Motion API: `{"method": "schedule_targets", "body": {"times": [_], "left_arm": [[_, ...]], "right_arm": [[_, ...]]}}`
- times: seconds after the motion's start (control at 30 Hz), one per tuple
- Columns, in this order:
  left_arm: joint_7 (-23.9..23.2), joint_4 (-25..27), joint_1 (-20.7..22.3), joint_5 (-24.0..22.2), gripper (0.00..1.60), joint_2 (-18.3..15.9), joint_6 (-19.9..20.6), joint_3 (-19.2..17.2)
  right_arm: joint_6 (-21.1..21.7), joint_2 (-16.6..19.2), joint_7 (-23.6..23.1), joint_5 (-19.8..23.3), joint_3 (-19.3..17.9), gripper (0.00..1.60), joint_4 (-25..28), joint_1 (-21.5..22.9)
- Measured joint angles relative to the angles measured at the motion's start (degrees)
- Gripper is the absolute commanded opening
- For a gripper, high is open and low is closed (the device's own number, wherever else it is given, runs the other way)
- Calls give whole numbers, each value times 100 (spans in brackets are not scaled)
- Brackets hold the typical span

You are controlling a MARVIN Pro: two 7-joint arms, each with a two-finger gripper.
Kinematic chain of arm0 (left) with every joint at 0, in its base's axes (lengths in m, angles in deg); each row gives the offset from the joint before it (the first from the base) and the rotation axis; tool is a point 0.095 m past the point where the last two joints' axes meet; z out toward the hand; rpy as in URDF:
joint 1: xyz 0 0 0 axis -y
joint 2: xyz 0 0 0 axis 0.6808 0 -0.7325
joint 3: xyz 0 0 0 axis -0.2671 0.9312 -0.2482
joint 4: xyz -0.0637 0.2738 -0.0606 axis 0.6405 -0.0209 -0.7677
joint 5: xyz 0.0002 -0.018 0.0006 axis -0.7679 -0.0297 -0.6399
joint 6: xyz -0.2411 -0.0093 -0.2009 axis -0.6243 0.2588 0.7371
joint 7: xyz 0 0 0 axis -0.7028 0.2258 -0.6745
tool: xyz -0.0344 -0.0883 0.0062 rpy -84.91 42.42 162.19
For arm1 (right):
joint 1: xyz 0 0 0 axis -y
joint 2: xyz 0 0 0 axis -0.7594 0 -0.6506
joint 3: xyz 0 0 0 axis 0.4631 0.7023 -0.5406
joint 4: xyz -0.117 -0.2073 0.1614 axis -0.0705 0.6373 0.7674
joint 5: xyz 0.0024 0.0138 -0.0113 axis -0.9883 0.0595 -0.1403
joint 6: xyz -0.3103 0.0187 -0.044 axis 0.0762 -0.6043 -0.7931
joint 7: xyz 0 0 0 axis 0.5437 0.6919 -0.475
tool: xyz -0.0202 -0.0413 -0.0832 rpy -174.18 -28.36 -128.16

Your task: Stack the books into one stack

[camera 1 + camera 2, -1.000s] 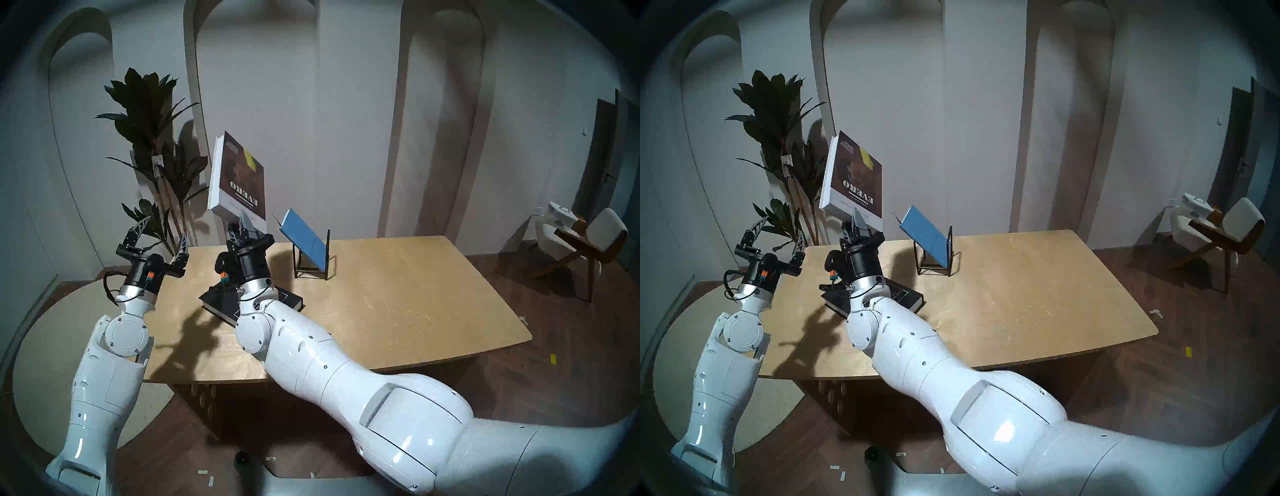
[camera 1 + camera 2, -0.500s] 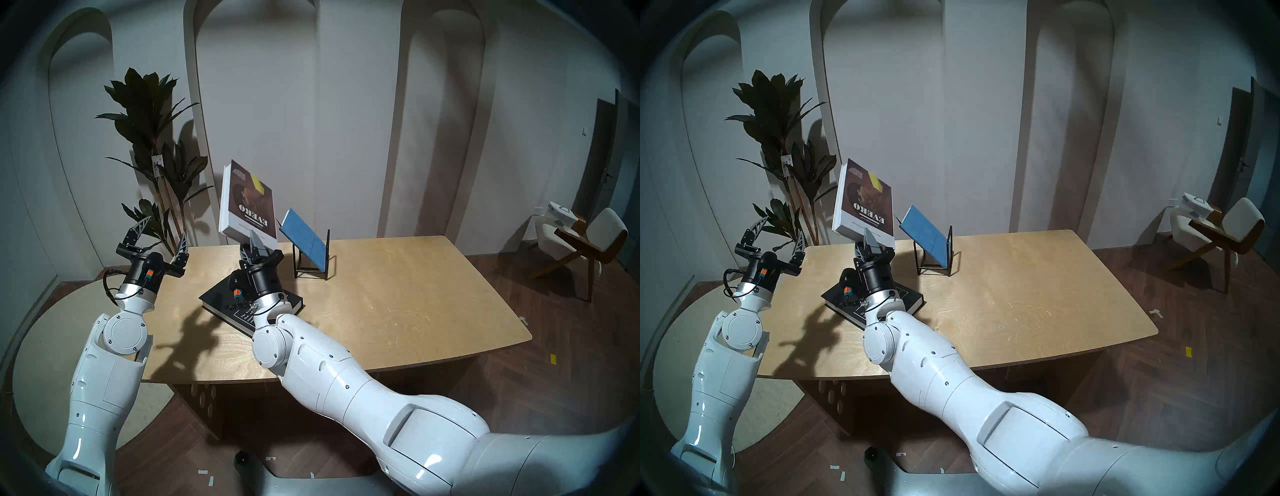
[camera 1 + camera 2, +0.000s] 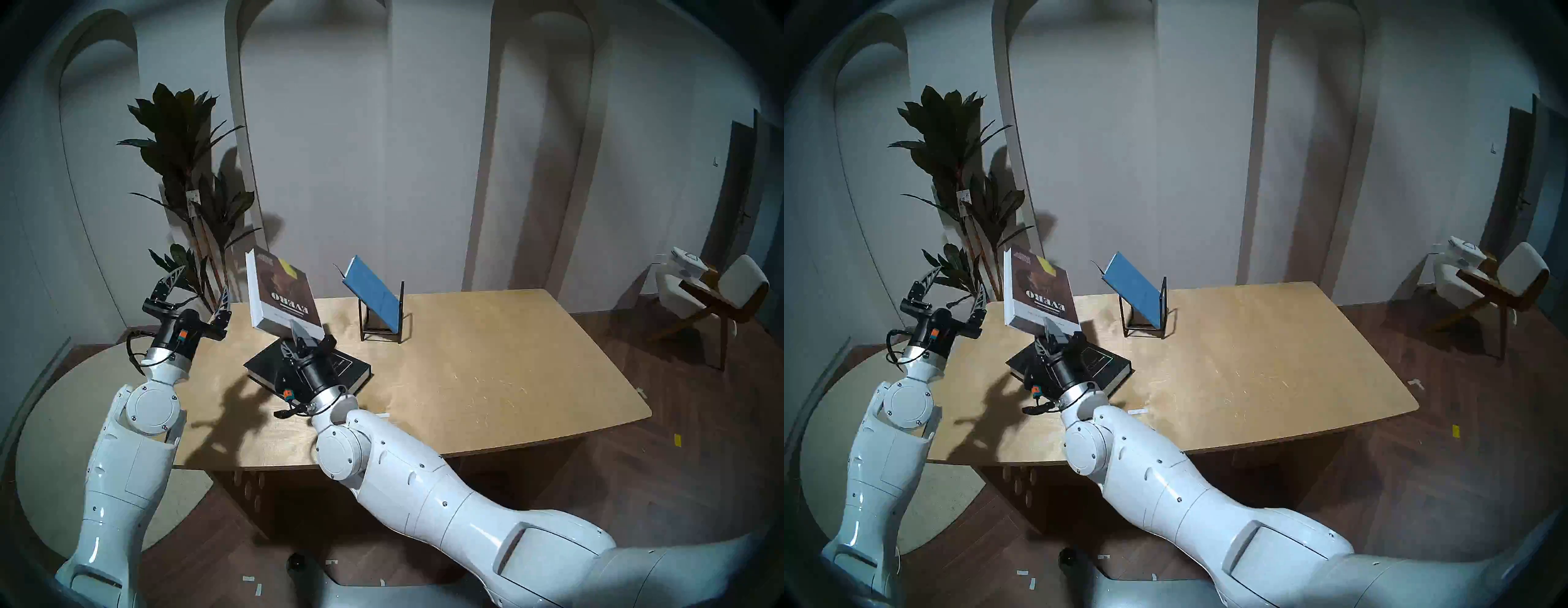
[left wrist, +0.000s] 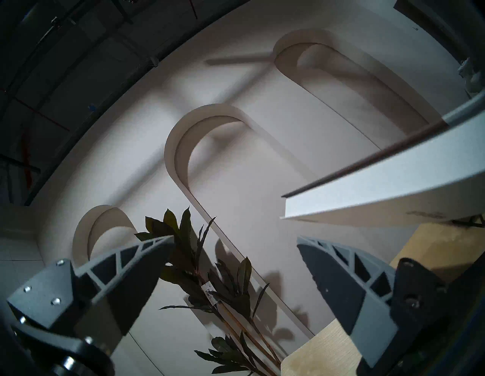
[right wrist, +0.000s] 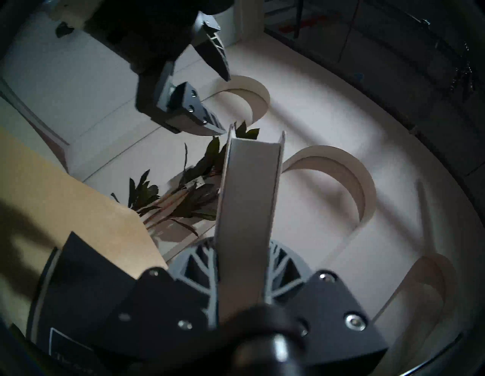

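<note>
Right wrist: right gripper (image 5: 242,265) clamped on brown book (image 5: 249,199), covers hidden edge-on.

The left gripper (image 3: 193,286) hangs raised with fingers spread wide (nothing between them), while the right gripper (image 3: 300,335), angled upward, is clamped tight on the brown book (image 3: 283,297).

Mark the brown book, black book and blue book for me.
brown book (image 3: 286,297), left head view, front cover.
black book (image 3: 352,368), left head view, top cover right of the arm.
blue book (image 3: 373,293), left head view, cover face.
</note>
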Motion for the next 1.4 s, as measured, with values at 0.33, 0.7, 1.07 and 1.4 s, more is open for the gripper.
{"method": "schedule_targets", "body": {"times": [0.33, 0.7, 1.07, 1.4], "left_arm": [[0, 3, -4, -49, 160, -9, -9, 0], [3, 32, -14, -89, 160, -21, -14, -2], [4, 76, -36, -116, 160, -36, -14, -4], [4, 85, -52, -123, 160, -48, -14, -4]], "right_arm": [[332, 756, -901, -4, 198, 0, 374, -409], [694, 1459, -1759, 14, 93, 0, 1359, -523], [1129, 1988, -2784, 279, -109, 160, 2364, -604], [1701, 2405, -3937, 784, -474, 160, 3127, -656]]}}
